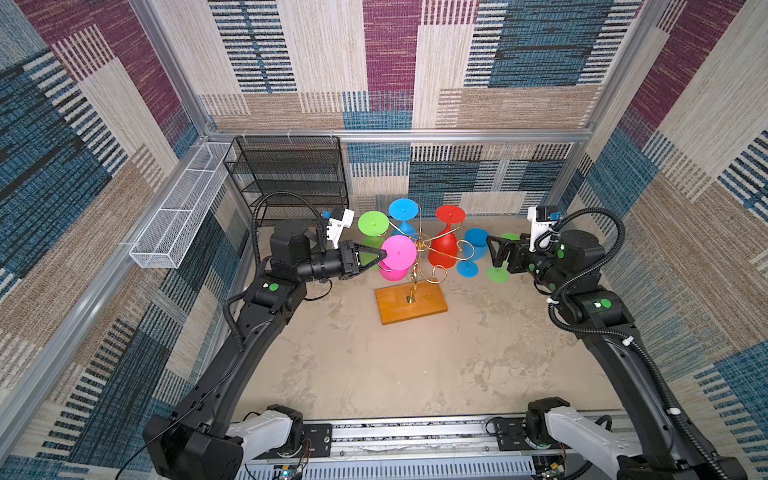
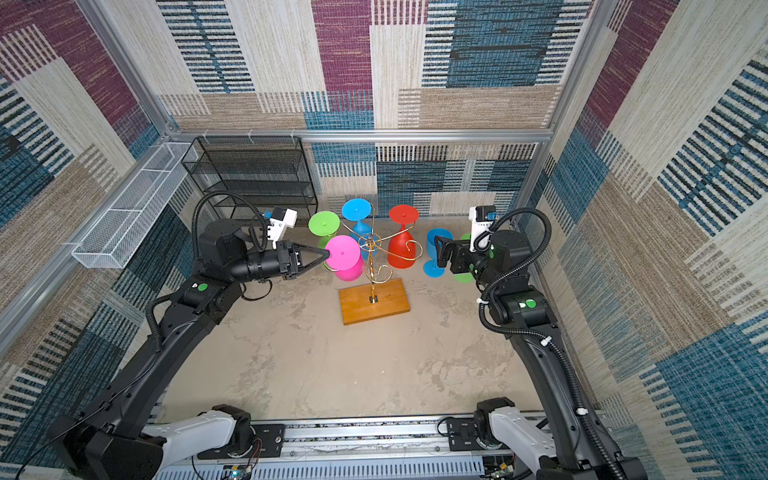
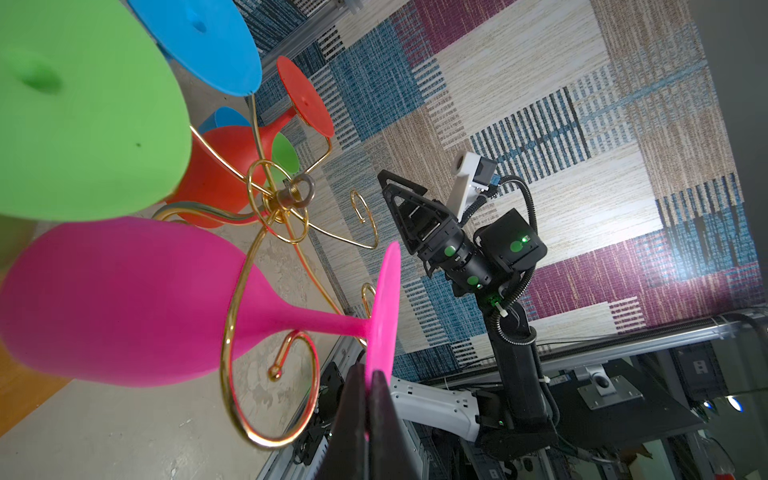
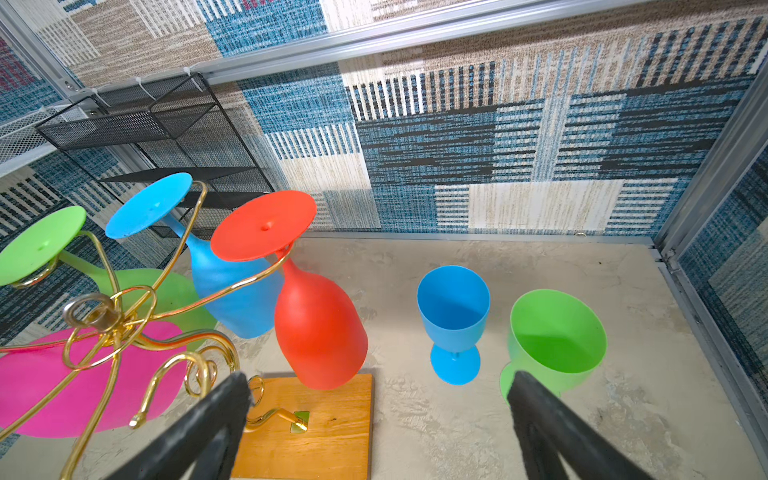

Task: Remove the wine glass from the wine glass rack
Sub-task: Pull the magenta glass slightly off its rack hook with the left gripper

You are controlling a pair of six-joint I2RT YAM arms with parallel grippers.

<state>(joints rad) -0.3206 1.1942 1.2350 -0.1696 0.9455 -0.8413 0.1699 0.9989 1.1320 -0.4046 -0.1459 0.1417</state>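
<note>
— Left gripper (image 1: 381, 253), from above: state?
— Pinched shut on the foot rim of the pink glass (image 1: 398, 250). Comes in from the left, level with that foot. Reads alike in both top views.
— Whereabouts of the glass?
— Hung bowl-down on the rack (image 1: 411, 305), on the near-left scroll arm, foot uppermost.
— Right gripper (image 1: 494, 251)?
— Spread wide, empty. Hangs right of the rack, just beside the loose blue glass (image 1: 476, 245) and loose green glass (image 1: 498, 274), both upright on the table (image 1: 374, 374).
— Left wrist next.
— Shows two black fingers (image 3: 388, 424) closed on the pink foot, disc edge-on between them. Stem threaded through a gold scroll; bowl well clear of them. Right gripper seen beyond, jaws apart.
— Right wrist?
— Looks out between parted fingers at the rack base and the red glass (image 4: 320, 328), hung bowl-down. Behind it, hung blue glass (image 4: 232, 286) and hung green glass (image 4: 39, 243), feet up in their scrolls. Pink bowl low on the rack's far side from the loose pair. Loose pair apart from the rack, close together but not touching.
</note>
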